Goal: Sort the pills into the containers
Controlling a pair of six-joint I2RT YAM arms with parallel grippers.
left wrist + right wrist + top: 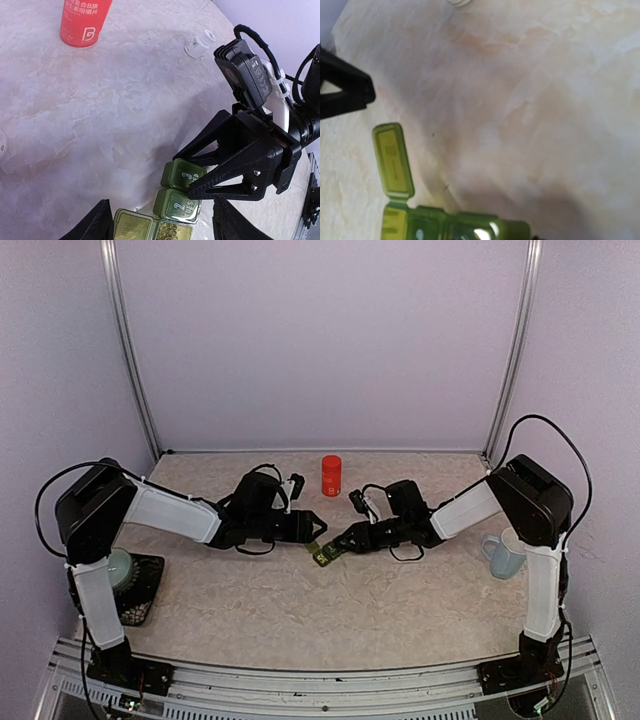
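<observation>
Both arms reach in to the middle of the table [300, 615], tips almost meeting over the container strip [323, 554]. The strip is dark green, three joined compartments, lying flat on the table. In the left wrist view the compartments marked 3 and 2 have their lids down. The third, nearest that camera, is open with its lid flap folded out to the side. Small round yellowish pieces sit in it. I take them for pills [172, 231], too small to count. The left gripper [161, 205] has its fingers spread wide, one on each side of the strip's open end. I see neither pressing on it, so it holds nothing. The right gripper [184, 174] comes in from the opposite end, its two black fingers straddling compartment 3, the lower tip over the seam between 3 and 2. Its jaws stand partly apart. I cannot tell whether they pinch the strip or only bracket it. The right wrist view is blurred and shows just the open lid and the strip's edge at the bottom. A red bottle [331, 475] stands upright farther back, apart from the strip. A small white bottle [200, 44] lies off to one side of it. A pale blue mug [505, 553] sits by the right arm, well apart.
</observation>
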